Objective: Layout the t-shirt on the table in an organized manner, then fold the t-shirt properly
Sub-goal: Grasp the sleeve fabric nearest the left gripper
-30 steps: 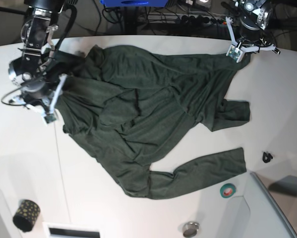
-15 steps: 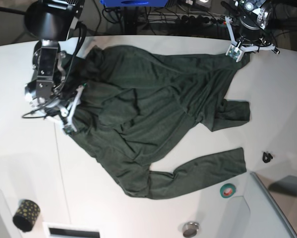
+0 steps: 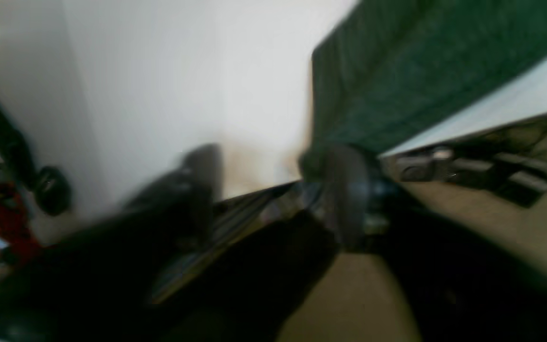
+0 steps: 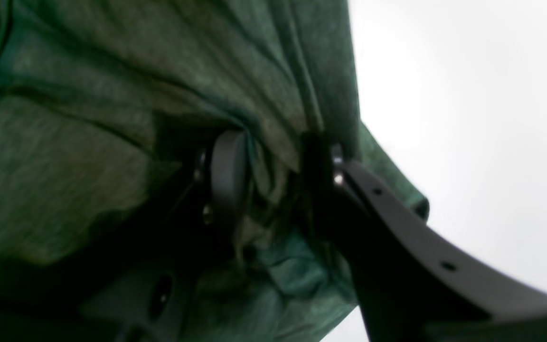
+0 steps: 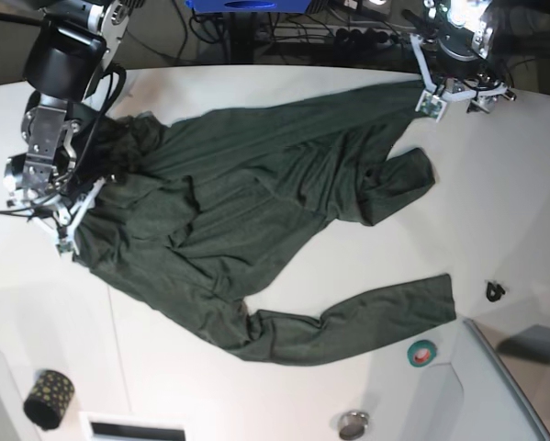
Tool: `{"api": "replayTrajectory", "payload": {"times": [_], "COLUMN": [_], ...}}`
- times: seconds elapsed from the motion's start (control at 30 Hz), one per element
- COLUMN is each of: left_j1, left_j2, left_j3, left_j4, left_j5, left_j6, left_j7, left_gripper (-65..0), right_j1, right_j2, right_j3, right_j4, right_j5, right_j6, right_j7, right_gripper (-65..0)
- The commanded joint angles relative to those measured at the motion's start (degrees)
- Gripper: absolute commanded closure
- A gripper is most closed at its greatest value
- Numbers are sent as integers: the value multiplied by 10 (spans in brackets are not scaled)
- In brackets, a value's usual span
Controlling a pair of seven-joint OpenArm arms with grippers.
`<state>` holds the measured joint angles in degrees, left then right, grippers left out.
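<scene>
Two tools work the dark green t-shirt [image 5: 256, 220], sprawled rumpled across the white table [image 5: 256, 386]: the right tool [image 4: 273, 185] clamps bunched cloth, the left tool [image 3: 264, 190] gapes empty at the far hem, and the limp knit wants corner grips.

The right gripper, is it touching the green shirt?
Touching. The right wrist view shows the right gripper with green t-shirt fabric bunched between its two fingers, pressed against both.
</scene>
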<state>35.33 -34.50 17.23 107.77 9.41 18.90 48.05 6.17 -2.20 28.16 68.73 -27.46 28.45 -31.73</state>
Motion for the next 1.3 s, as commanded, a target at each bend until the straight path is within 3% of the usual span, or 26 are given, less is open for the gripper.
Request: {"api": "replayTrajectory", "payload": {"times": [0.0,0.07,0.1,0.33,0.4,0.47,0.53,0.63,0.7,0.77,0.83,0.93,1.13,1.27], "left_j1": [4,8,12,30,28,29,28,19,-8,-30,-53,-84,-136,-172], "left_j2": [-9,-5,-4,3,34,62,77,89,108,124,137,155,172,180], "left_j3": [-10,-13,-15,-32,-73,-129,-175,-234,-271,-312,-347,-378,-389,-386], "left_j4": [21,36,40,40,39,38,34,20,-3,-50,-104,-159,-224,-272], "left_j5": [11,11,11,9,0,-35,-109,-257,-354,-440,-495,-496,-489,-489], "left_j6": [7,7,7,7,6,0,-52,-174,-232,-285,-332,-350,-384,-385], "left_j7": [-4,-4,-4,-6,-20,-69,-122,-177,-180,-178,-178,-179,-178,-178], "left_gripper": [-532,-638,-650,-650,-650,-650,-648,-485,-421,-441,-502,-556,-556,-556], "right_j1": [1,-7,-9,-32,-38,-45,-53,-65,-65,-66,-71,-77,-77,-77], "right_j2": [2,-6,-9,-14,-15,-23,-36,-47,-47,-47,-46,-44,-44,-44], "right_j3": [-3,-4,-4,-5,-5,-5,-5,-5,-5,-5,-5,-5,-5,-5], "right_j4": [23,48,58,109,121,135,154,175,174,173,173,175,172,172], "right_j5": [-4,-4,-4,-4,-4,-4,-4,-4,-4,-4,-4,-4,-4,-4], "right_j6": [-2,-2,-1,3,28,62,89,105,107,107,107,108,108,108], "right_j7": [2,2,2,2,2,2,2,2,2,2,2,2,2,2], "right_gripper": [-209,-209,-209,-209,-209,-209,-209,-209,-209,-209,-209,-209,-209,-209]}}
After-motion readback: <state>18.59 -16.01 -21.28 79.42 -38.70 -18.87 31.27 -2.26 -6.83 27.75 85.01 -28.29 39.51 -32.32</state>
